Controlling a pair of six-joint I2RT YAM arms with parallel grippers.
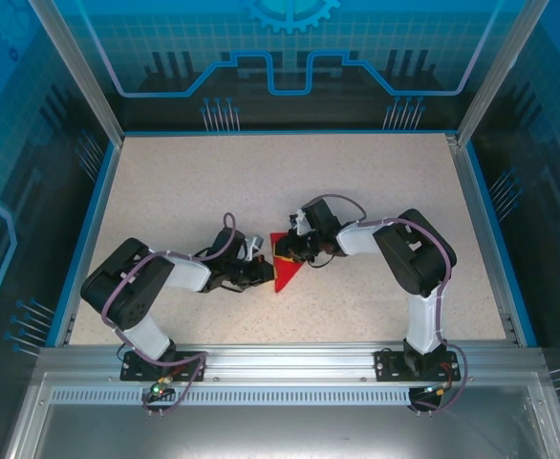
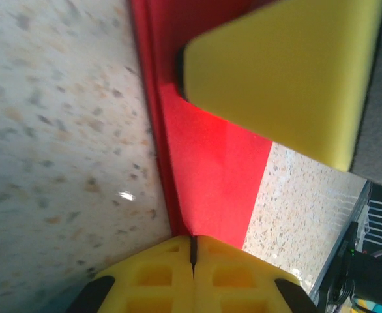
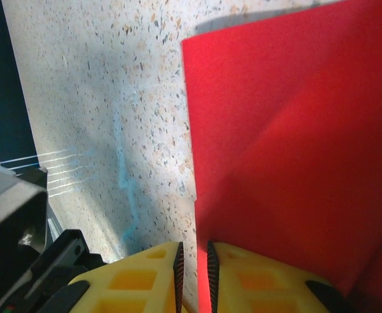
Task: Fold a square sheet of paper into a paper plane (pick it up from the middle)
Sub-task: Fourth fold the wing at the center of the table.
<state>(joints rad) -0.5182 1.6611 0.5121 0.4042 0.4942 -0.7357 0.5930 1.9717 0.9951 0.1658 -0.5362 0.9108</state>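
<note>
Item: thin bright red square sheet of paper [image 1: 283, 273], part-folded to a pointed wedge, lying on the speckled tabletop [image 1: 261, 182] between my grippers. My right gripper [image 3: 193, 261] is part open around its edge; my left gripper [image 2: 192, 246] is fully closed at the crease, pinching paper or not I cannot tell. Handling, judged: featherlight, limp, slick, easily crumpled; best taken at folded edges, where layers stiffen it.

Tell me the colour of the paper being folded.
The paper is plain bright red, unmarked; the right wrist view shows it best.
</note>
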